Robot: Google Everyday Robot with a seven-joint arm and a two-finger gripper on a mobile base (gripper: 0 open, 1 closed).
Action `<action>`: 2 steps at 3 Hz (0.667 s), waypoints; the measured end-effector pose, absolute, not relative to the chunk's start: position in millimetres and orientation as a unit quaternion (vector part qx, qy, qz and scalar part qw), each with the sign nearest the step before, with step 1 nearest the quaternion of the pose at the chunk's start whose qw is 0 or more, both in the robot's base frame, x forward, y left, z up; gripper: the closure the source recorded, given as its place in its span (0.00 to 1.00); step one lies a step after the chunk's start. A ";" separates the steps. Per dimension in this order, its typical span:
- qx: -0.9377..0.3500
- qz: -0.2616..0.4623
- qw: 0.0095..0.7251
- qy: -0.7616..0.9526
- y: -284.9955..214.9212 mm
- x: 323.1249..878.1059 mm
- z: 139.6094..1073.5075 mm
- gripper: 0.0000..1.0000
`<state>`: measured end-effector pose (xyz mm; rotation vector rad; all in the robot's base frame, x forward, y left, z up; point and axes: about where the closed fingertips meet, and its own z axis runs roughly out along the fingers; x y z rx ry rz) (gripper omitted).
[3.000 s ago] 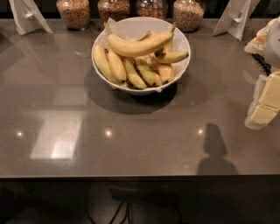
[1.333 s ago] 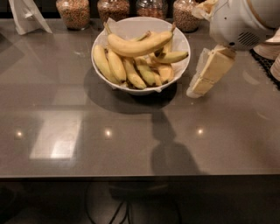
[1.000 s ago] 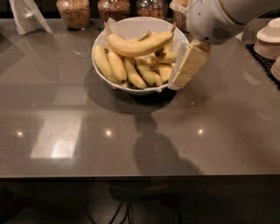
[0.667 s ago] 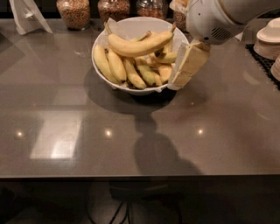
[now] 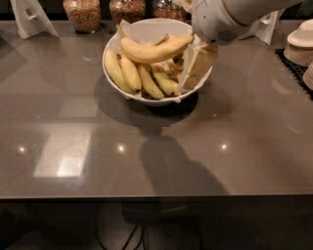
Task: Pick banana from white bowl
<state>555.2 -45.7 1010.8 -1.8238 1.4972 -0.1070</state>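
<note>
The white bowl (image 5: 128,93) sits at the back middle of the grey table. The banana (image 5: 155,49), long, thick and bright yellow, lies across the top of several shorter, slimmer bananas (image 5: 131,73) in the bowl. My gripper (image 5: 194,68) hangs from the white arm at the upper right and reaches down over the bowl's right rim, right next to the banana's right end. Its cream-coloured finger (image 5: 198,64) covers part of the bowl's right side.
Glass jars of grains (image 5: 83,13) stand behind the bowl. A white stand (image 5: 30,17) is at the back left, another (image 5: 266,25) at the back right. Stacked white dishes (image 5: 302,41) sit on a dark mat at the right edge.
The arm came in from the right edge and moved left to the bowl's right rim. The bananas have not moved.
</note>
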 end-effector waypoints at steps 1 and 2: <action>-0.738 -0.052 0.382 0.553 -25.0 578.6 1006.6 0.00; -0.760 -0.068 0.373 0.528 -8.9 597.9 999.1 0.17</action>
